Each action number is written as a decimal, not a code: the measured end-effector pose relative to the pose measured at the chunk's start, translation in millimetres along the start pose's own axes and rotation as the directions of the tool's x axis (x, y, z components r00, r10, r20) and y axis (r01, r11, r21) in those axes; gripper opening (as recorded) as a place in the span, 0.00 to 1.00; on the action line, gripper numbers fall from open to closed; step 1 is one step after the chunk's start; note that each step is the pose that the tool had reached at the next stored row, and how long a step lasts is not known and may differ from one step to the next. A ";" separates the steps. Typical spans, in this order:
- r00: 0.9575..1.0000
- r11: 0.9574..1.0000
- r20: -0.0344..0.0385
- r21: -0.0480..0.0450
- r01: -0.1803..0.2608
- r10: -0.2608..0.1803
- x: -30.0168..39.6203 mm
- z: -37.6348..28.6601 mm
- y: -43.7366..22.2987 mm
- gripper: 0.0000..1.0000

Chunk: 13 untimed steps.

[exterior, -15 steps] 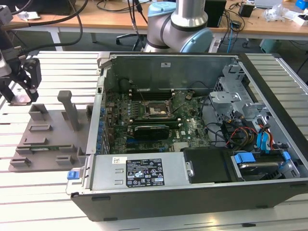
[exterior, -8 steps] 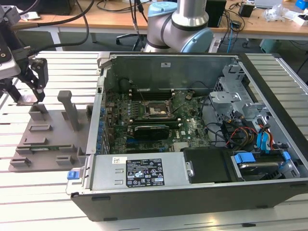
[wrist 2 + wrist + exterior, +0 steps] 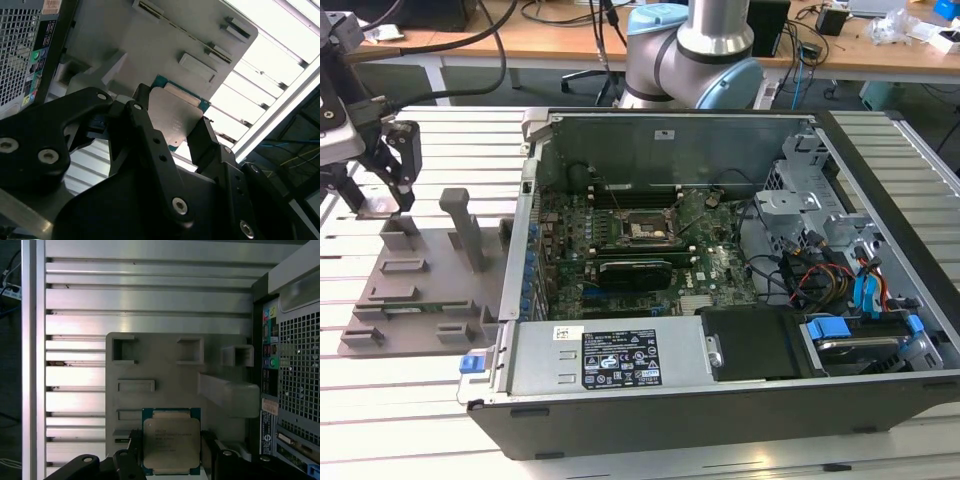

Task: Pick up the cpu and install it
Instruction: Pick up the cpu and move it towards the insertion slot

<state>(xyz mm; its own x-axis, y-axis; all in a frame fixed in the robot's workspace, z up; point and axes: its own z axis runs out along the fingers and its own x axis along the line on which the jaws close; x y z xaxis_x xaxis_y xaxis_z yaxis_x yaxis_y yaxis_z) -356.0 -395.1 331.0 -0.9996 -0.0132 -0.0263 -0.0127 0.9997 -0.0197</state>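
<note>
Pincer: the gripper [image 3: 171, 460] has its two black fingers [image 3: 131, 457] against opposite edges of the cpu [image 3: 171, 440], by all appearances clamped on it.
Chip: in both wrist views the cpu [image 3: 177, 117] faces metal side up, its green rim showing beyond the silvery lid, with the fingers on either side.
Position: in the exterior view the gripper [image 3: 378, 205] hangs at the far corner of the grey tray [image 3: 420, 290], on the exterior view's left, with a pale piece between the fingertips.
Tray: the grey tray [image 3: 165, 372] lies beneath the chip; the chip is held well clear of it. Its upright post [image 3: 465, 225] stands between the gripper and the case.
Case: the open computer case [image 3: 650, 130] lies on the slatted table [image 3: 400, 420], just beside the tray, with the motherboard [image 3: 720, 270] exposed.
Socket: the socket frame [image 3: 645, 230] is well apart from the gripper.
Progress: the grasp looks made, so the job seems early; the carry to the case and the seating in the socket are not yet done.
</note>
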 end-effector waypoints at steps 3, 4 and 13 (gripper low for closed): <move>1.000 1.000 0.000 0.000 0.000 0.000 -0.2 -6.5 -0.1 0.55; 1.000 1.000 0.000 0.000 0.000 0.000 -0.2 -9.8 -0.2 0.55; 1.000 1.000 0.000 0.000 0.000 0.000 -0.9 -36.9 0.0 0.55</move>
<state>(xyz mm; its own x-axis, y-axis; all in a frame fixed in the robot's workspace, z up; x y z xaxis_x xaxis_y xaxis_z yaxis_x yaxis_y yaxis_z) -356.0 -394.4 367.9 -0.9996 -0.0132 -0.0266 -0.0127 0.9997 -0.0196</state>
